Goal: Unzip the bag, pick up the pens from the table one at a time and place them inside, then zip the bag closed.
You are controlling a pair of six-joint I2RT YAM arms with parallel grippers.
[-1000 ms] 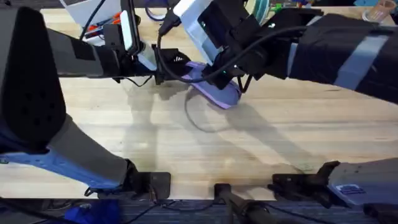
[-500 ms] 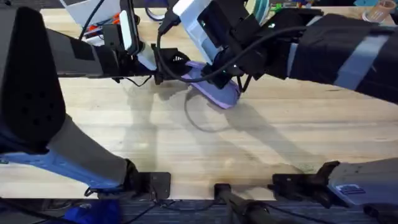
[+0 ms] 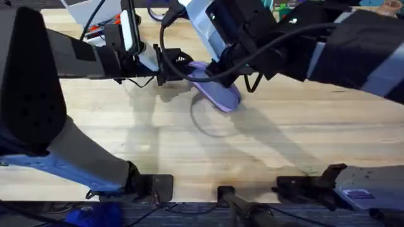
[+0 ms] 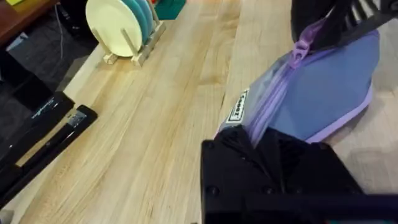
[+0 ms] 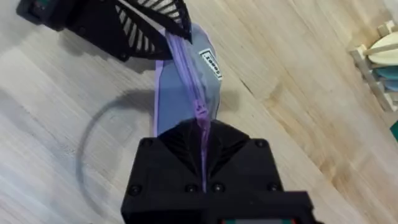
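Both arms are on the bag (image 3: 218, 94) now, which sits lifted near the far edge of the desk (image 3: 265, 145), stretched between them. The left gripper (image 4: 261, 140) has its fingers clamped on one end of the pouch, beside the small label. The right gripper (image 5: 202, 134) has its fingers pinched tight at the other end, right on the zipper line at the pull, it appears.

Where are we in the task? Hard call. The zipper looks closed along the stretch visible between the two grippers, and no pens lie on the bare wood near the bag. My judgement: either the unzip is only starting or the closing pull is finishing; I cannot tell which, nor whether any pen is inside.

Around it, a dish rack (image 4: 127, 28) with plates stands near the desk's edge, well apart. The shadow of a cable loop (image 5: 99, 146) lies on the wood just under the bag.
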